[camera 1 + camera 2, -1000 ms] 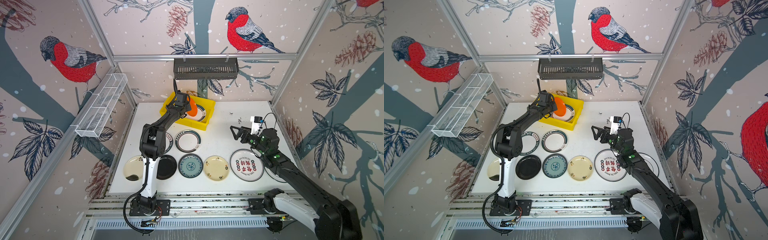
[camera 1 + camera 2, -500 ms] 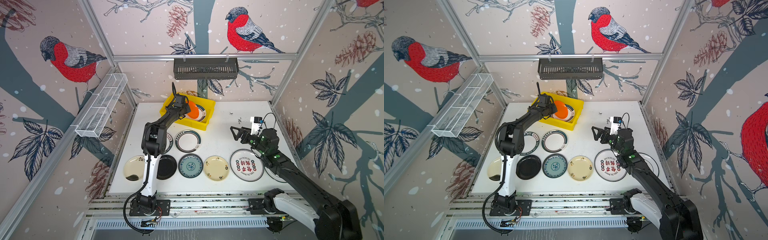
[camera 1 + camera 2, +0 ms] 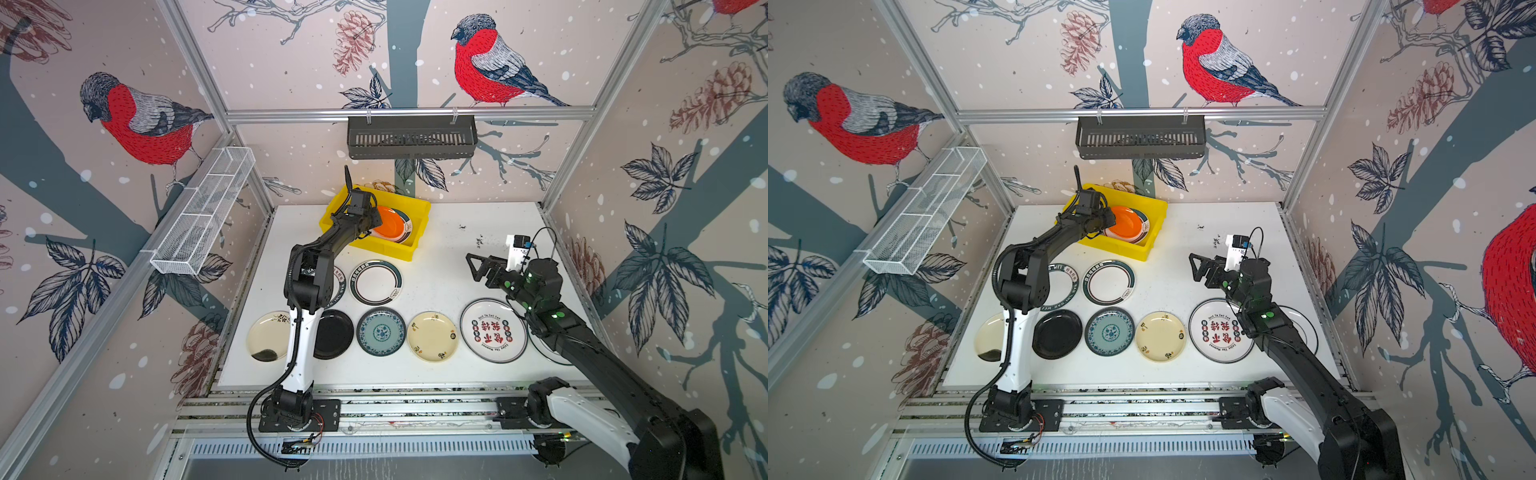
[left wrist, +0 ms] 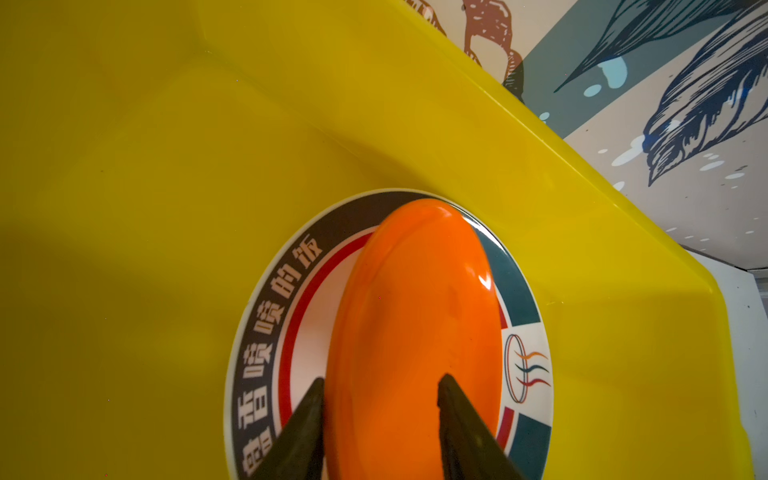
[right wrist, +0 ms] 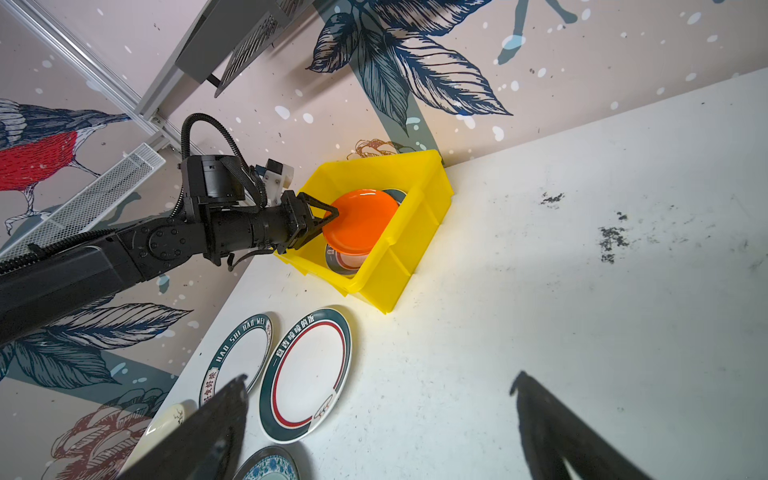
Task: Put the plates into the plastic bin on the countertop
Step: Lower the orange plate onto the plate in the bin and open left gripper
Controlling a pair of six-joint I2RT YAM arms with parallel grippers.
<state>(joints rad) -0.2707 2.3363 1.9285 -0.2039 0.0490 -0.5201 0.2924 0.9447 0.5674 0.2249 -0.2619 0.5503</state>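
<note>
The yellow plastic bin stands at the back of the white countertop. Inside it an orange plate leans tilted on a white plate with a dark lettered rim. My left gripper reaches into the bin, open, its fingers spread either side of the orange plate's near edge. My right gripper hovers wide open and empty over the countertop's right half. Several plates lie on the countertop, among them a dark-rimmed one and a red-character one.
The front row holds a black plate, a blue-patterned plate and a cream plate. A dark slotted basket hangs on the back wall. A white mesh tray is fixed to the left wall.
My left gripper's jaws have parted from the orange plate's edge, and the plate rests a little lower in the bin. The right arm has moved slightly to the right.
</note>
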